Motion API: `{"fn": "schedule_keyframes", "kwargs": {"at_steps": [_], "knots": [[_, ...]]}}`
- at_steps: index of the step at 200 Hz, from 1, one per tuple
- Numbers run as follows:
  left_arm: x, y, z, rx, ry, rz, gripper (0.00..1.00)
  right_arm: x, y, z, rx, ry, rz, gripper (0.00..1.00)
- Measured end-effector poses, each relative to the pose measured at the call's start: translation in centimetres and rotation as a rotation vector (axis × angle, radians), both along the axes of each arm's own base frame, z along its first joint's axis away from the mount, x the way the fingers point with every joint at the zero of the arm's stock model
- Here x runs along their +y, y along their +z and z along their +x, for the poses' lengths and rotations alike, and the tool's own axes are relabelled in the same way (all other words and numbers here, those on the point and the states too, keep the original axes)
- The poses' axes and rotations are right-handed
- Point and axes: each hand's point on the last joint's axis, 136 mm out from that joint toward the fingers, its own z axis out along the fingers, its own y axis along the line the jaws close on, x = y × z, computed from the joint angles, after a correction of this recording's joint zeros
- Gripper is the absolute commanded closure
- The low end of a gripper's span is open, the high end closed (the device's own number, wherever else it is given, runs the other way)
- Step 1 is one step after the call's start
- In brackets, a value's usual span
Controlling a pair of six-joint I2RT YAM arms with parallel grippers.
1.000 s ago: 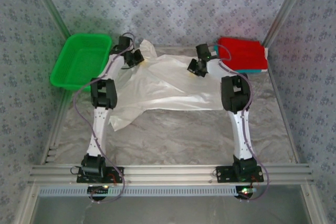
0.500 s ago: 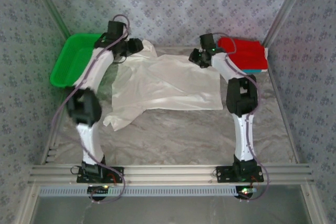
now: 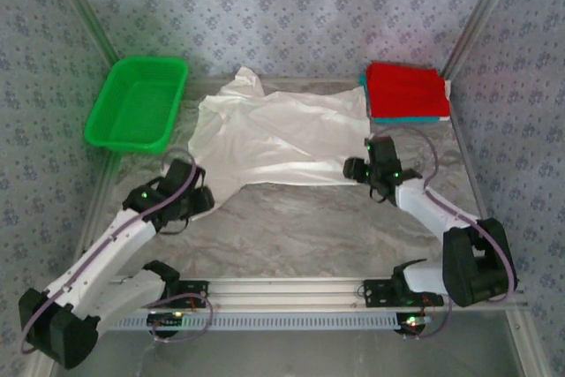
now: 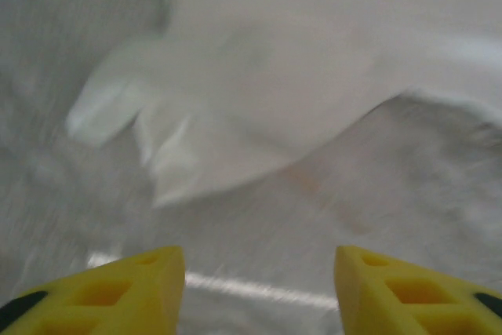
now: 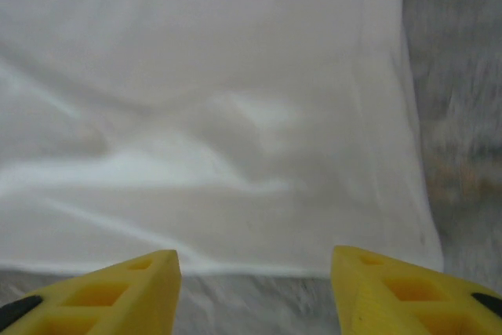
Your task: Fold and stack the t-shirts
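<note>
Found white shirt (image 3: 282, 134) spread unfolded mid-table, red shirt (image 3: 404, 87) folded atop teal shirt (image 3: 419, 119) at far right. Saw left gripper (image 4: 259, 260) and right gripper (image 5: 255, 260) empty, jaws apart, at its near edge. Judged its folding and stacking still to do.

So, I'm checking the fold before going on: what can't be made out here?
- Top view: teal shirt, mostly covered by the red shirt.
- Top view: white t-shirt, underside hidden by its own cloth.
- Left wrist view: its edges, motion-blurred.
- Right wrist view: its far part, cut off by the top edge.
</note>
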Motion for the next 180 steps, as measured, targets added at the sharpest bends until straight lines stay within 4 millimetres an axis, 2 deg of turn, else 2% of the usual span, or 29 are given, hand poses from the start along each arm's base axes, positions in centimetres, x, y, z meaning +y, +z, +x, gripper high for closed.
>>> {"fn": "schedule_keyframes", "kwargs": {"at_steps": [22,38,54,95,129,142,156,170,180], "knots": [[1.0,-3.8,-2.6,0.090,0.062,-0.007,0.40,0.0,-1.6,-1.7,0.009,0.018,-0.007,0.43],[1.0,-6.3,-3.6,0.133,0.079,-0.023,0.40,0.2,-1.1,-1.3,-0.024,0.015,-0.007,0.43],[0.8,-8.0,-3.8,0.151,0.082,-0.032,0.38,0.3,-0.5,-0.7,-0.059,0.012,-0.003,0.43],[-0.5,-8.9,-1.2,0.105,0.050,-0.058,0.39,0.5,0.2,-0.1,-0.094,0.010,0.008,0.43],[0.0,-8.9,1.1,0.048,0.056,-0.060,0.41,0.5,0.7,0.0,-0.111,0.008,0.016,0.43],[0.3,-9.0,1.9,0.033,0.063,-0.059,0.46,0.5,0.9,0.1,-0.121,0.005,0.021,0.43],[0.6,-9.2,2.6,0.025,0.060,-0.058,0.62,0.5,0.9,0.2,-0.127,-0.001,0.025,0.43],[0.5,-9.4,3.1,0.024,0.041,-0.056,0.68,0.3,0.6,0.0,-0.121,-0.009,0.024,0.43],[0.5,-9.6,3.3,0.029,0.036,-0.054,0.77,0.2,0.5,-0.1,-0.116,-0.014,0.020,0.43]]}}
